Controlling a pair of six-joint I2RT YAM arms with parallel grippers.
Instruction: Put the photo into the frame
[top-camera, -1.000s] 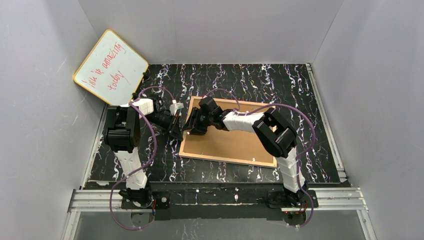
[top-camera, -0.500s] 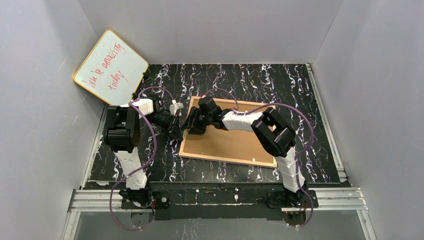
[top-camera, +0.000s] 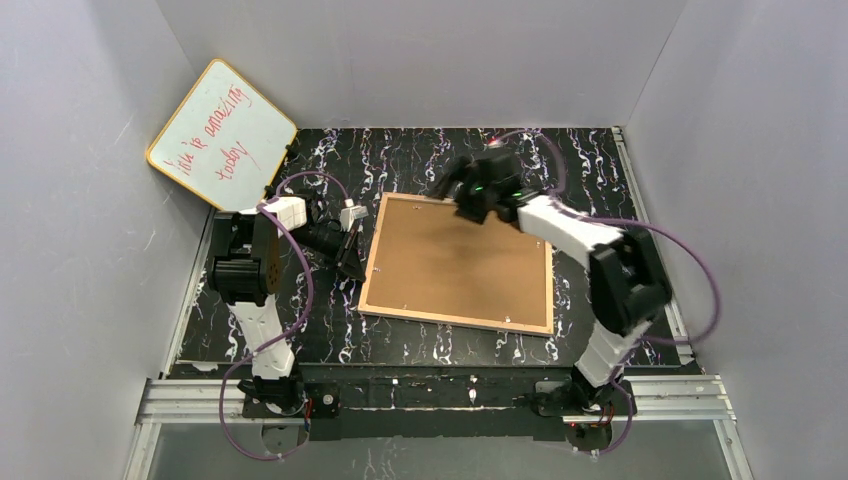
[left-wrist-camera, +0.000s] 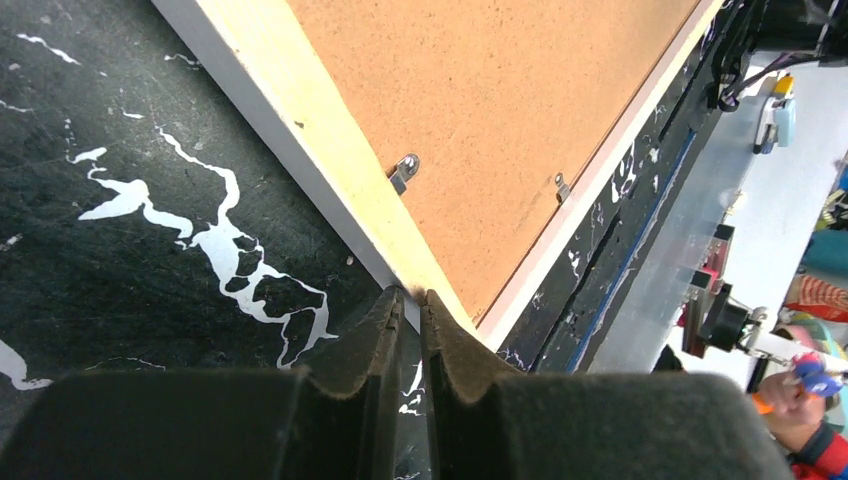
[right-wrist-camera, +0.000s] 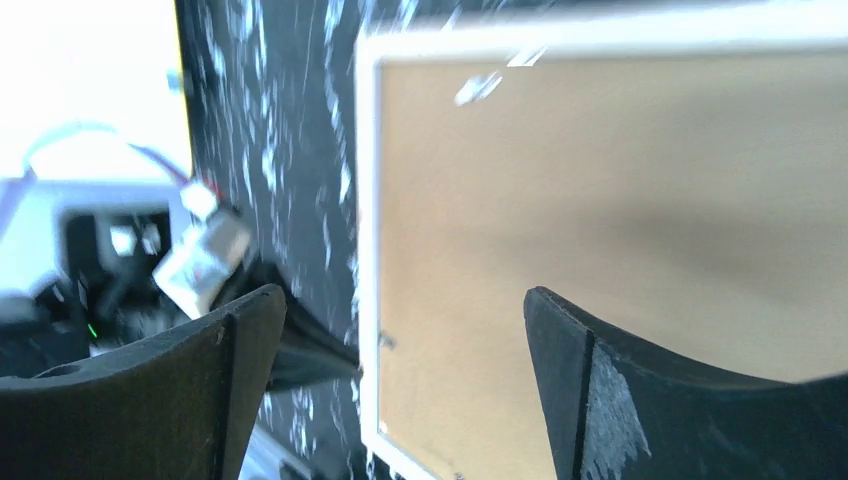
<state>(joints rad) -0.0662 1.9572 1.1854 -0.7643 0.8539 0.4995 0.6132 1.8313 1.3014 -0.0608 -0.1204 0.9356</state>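
Against the frame (left-wrist-camera: 340, 150), left hand (left-wrist-camera: 412, 296) closed; right hand (right-wrist-camera: 402, 296) wide, empty.

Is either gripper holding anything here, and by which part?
The right gripper is open and holds nothing. The left gripper is shut, its tips against the left rim of the frame. It does not actually pinch that rim.

Left gripper (left-wrist-camera: 412, 294) — tips at frame (left-wrist-camera: 320, 112) edge
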